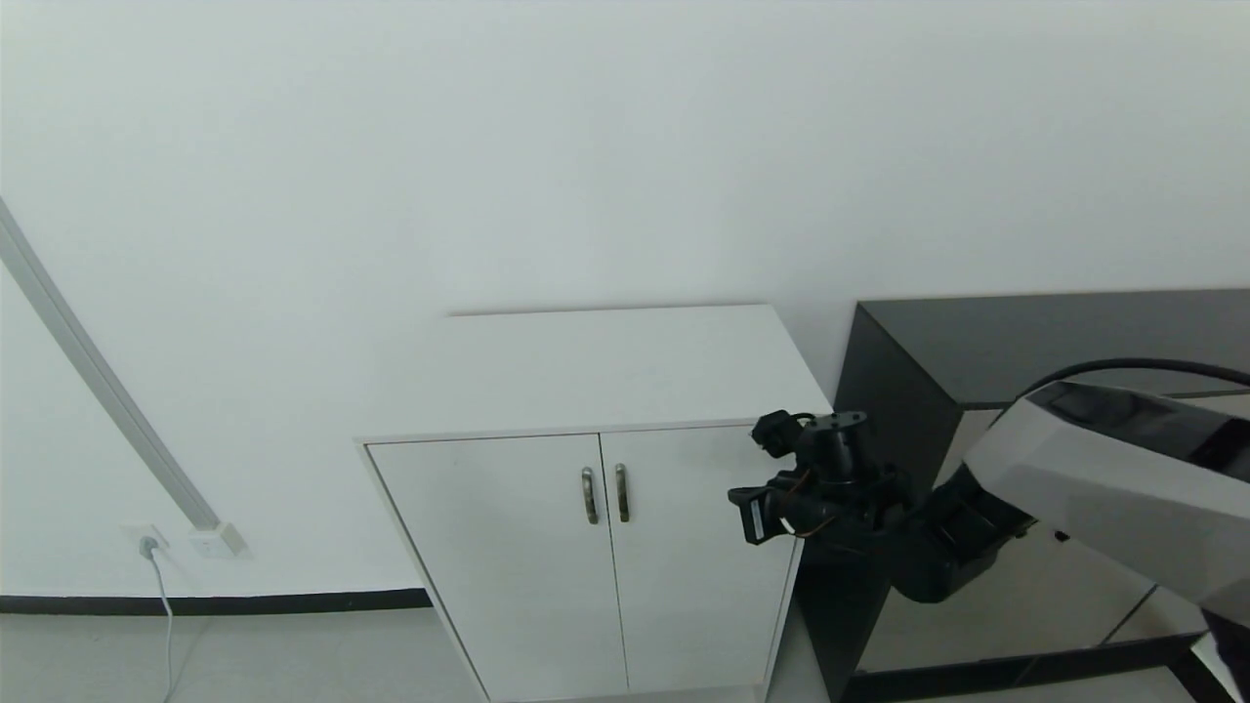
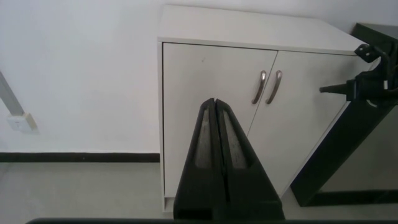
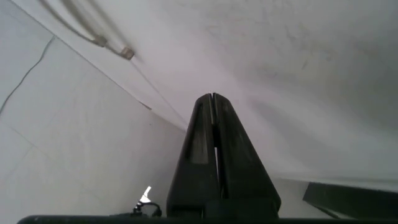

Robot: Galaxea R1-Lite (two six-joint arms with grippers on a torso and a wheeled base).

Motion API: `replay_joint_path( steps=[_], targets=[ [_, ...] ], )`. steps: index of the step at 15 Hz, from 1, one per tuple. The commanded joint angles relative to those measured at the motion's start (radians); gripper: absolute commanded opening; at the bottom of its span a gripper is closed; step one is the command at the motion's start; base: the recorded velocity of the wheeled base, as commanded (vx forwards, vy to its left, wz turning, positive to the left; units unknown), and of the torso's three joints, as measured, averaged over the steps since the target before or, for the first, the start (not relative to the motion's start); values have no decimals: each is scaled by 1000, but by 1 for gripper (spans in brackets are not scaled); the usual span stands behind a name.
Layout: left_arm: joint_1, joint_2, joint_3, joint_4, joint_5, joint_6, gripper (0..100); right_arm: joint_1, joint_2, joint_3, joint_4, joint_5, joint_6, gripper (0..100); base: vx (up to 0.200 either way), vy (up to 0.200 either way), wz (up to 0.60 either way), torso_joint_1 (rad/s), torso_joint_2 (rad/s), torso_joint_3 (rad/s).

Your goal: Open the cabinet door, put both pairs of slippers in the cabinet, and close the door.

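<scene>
The white cabinet [image 1: 586,391] stands against the wall with both doors closed; its two metal handles [image 1: 605,494] meet at the middle seam. My right gripper [image 1: 754,514] hangs in front of the right door's outer edge, level with the handles and to their right. In its own wrist view the right gripper [image 3: 212,96] is shut with nothing in it, facing white surfaces. My left gripper [image 2: 215,101] is shut and empty, held back from the cabinet [image 2: 249,87] and pointing at its left door. The right gripper [image 2: 339,90] also appears there beside the right door.
A black table [image 1: 1035,342] stands directly right of the cabinet, close to my right arm. On the wall at the left run a slanted cable duct [image 1: 98,381] and a socket with a white cord [image 1: 156,571]. Open floor lies left of the cabinet.
</scene>
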Motion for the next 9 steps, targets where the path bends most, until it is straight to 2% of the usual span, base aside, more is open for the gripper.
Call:
replay_joint_path(
  steps=[1,5,6,9],
  targets=[
    [0,0,0,0,1,0,0,5,-289,240,-36,0,-19,0,0,0,0,0,0,0],
    [0,0,0,0,-2,0,0,-8,-647,508,-39,-7,-42,0,0,0,0,0,0,0],
    [0,0,0,0,-2,0,0,-28,-717,557,-36,-41,-45,0,0,0,0,0,0,0],
    [0,0,0,0,0,-2,0,-176,-834,657,-34,-118,-73,0,0,0,0,0,0,0]
  ],
)
